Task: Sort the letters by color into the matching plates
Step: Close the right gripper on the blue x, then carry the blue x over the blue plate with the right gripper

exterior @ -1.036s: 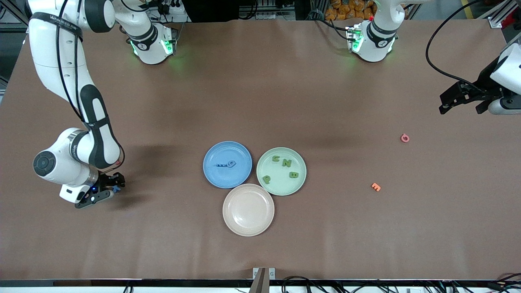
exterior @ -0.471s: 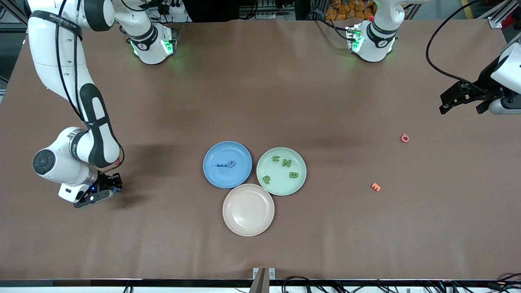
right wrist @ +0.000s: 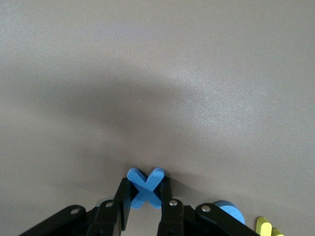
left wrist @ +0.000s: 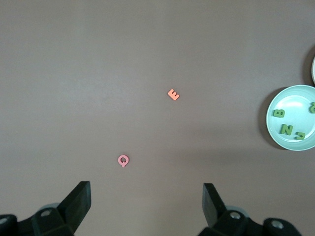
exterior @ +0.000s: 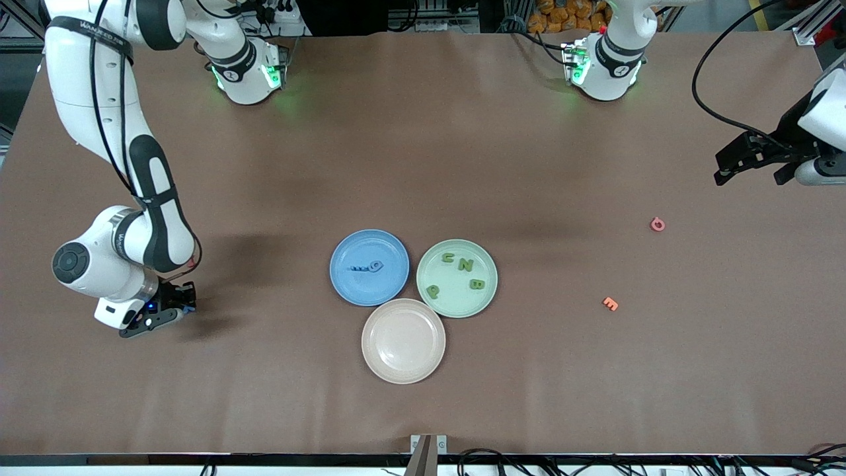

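Right gripper (exterior: 187, 305) down low at the right arm's end of the table, pinching shut on a blue X letter (right wrist: 144, 187) — likely gripping it for a trip to the blue plate (exterior: 369, 267), at about 3 o'clock from it. Showing that X plus blue and yellow pieces in the right wrist view. Left gripper (left wrist: 146, 204) waiting wide open, holding nothing, hanging over bare table near the pink Q (left wrist: 123, 160) — orange E (left wrist: 173, 94) at 7 o'clock from Q.
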Tool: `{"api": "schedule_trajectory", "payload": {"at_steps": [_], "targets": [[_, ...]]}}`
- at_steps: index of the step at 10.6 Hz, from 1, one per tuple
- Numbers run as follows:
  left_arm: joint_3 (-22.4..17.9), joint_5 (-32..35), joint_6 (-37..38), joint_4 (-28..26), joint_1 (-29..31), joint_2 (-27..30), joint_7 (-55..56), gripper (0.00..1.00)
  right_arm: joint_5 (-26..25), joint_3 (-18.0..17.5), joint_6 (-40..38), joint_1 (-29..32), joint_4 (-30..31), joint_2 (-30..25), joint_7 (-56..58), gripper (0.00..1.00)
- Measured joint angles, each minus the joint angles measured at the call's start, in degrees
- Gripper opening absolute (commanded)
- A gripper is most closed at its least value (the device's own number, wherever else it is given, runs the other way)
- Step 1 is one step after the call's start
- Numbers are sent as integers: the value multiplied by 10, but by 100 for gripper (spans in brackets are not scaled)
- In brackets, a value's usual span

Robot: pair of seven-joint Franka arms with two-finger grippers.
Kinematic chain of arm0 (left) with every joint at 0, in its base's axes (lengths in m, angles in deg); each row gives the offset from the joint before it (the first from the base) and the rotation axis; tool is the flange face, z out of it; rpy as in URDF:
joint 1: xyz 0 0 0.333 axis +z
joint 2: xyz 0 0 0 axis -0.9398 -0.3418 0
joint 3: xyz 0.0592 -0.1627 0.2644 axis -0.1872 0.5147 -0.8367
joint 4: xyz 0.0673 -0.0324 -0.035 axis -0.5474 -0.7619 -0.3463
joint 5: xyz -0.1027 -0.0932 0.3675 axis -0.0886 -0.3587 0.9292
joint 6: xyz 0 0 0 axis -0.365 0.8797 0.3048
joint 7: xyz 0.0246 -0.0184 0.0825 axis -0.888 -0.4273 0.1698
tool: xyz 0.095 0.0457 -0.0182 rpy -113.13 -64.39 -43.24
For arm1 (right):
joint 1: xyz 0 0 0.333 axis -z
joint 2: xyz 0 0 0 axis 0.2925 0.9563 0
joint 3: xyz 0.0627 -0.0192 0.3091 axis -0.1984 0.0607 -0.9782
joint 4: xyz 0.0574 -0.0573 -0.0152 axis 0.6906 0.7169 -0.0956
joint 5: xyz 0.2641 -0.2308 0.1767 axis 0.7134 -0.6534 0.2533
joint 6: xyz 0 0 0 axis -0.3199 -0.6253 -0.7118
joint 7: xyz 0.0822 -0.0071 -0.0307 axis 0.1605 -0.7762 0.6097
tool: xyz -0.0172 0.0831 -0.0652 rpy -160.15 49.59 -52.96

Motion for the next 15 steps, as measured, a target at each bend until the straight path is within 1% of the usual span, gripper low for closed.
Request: {"api": "schedule_trajectory", "payload": {"at_steps": [3,5,7,12,15], "targets": [[0,0,0,0,0,0,0,100,0,-4,0,-5,0,-1,-29,20],[0,0,0,0,0,0,0,100,1,-12,-1,-12,1,-6,-64,20],[0,0,0,0,0,0,0,100,1,-14,-19,-28,1,-20,-116,20],[3,0,0,7,-1,0,0,100,2,-16,-68,-98,1,-57,-283,20],[5,0,0,8,-1,0,0,100,2,-26,-74,-150,2,-68,-382,21]]}}
